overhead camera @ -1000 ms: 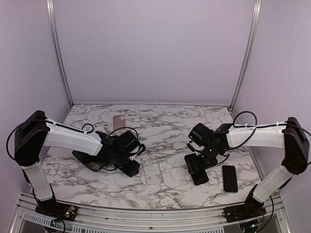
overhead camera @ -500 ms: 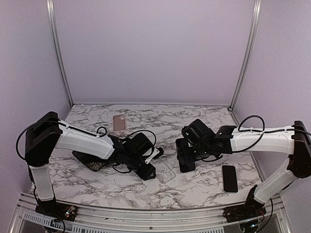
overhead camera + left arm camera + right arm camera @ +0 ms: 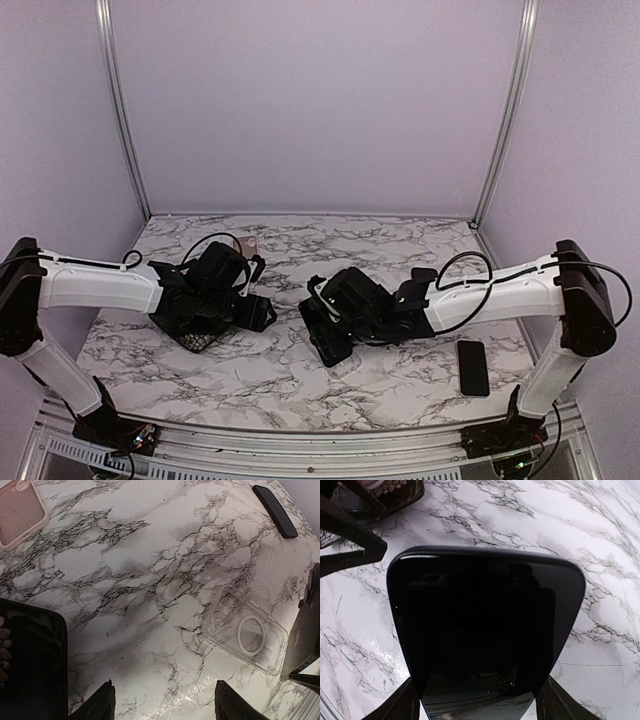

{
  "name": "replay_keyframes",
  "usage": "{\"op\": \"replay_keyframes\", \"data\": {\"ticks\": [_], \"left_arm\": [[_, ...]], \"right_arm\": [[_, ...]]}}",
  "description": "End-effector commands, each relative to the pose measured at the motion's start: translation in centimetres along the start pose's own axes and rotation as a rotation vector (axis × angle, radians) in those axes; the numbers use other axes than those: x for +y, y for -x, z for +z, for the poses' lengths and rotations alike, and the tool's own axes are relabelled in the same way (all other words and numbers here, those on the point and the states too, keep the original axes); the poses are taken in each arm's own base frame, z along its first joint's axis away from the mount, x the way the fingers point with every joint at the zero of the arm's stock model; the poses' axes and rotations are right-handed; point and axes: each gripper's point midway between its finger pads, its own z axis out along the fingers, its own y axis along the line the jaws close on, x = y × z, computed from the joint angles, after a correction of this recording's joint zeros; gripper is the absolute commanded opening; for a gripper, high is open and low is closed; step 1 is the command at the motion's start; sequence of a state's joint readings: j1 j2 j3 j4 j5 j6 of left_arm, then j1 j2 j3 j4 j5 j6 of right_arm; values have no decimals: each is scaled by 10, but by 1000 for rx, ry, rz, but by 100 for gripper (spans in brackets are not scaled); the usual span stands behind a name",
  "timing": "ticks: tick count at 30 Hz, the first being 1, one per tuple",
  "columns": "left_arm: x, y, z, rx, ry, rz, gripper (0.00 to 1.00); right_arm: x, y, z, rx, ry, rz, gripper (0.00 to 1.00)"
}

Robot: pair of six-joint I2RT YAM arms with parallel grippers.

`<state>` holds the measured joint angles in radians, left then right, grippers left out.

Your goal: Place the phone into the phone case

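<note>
My right gripper (image 3: 327, 338) is shut on a black phone (image 3: 485, 625) and holds it edge-on, just above the table. In the right wrist view the phone fills the space between the fingers, with the gripper (image 3: 482, 706) behind it. A clear phone case (image 3: 245, 635) with a round ring lies flat on the marble, right beside the held phone (image 3: 304, 640). In the top view the case is mostly hidden under the right gripper. My left gripper (image 3: 260, 313) is open and empty, left of the case, and its wrist view shows it (image 3: 162, 706) over bare marble.
A second black phone (image 3: 472, 367) lies at the right, also seen in the left wrist view (image 3: 275, 511). A pink case (image 3: 17, 510) lies at the back left. A dark patterned case (image 3: 190, 337) lies under the left arm. Purple walls enclose the marble table (image 3: 400, 250).
My right gripper has moved left with the phone, to the clear case. My left gripper has opened wider and lifted away from the case.
</note>
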<state>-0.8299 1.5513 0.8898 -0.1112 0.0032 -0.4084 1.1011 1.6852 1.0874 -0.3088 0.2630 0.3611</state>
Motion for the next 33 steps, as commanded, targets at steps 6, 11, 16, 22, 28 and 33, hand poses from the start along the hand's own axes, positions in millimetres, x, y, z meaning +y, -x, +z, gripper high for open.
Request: {"op": "replay_keyframes", "data": {"ticks": [6, 11, 16, 22, 28, 33], "left_arm": [[8, 4, -5, -29, 42, -28, 68], [9, 2, -2, -16, 47, -25, 68], [10, 1, -2, -14, 54, -19, 68], [11, 1, -3, -14, 60, -20, 68], [12, -1, -3, -9, 66, -16, 68], [12, -1, -1, 1, 65, -9, 68]], "right_arm": [[5, 2, 11, -13, -2, -103, 43], [9, -14, 15, 43, 23, -83, 42], [4, -26, 16, 75, 13, -82, 42], [2, -43, 23, 132, 10, -88, 41], [-3, -58, 23, 243, -34, -56, 41], [-10, -74, 27, 359, -83, -27, 54]]}}
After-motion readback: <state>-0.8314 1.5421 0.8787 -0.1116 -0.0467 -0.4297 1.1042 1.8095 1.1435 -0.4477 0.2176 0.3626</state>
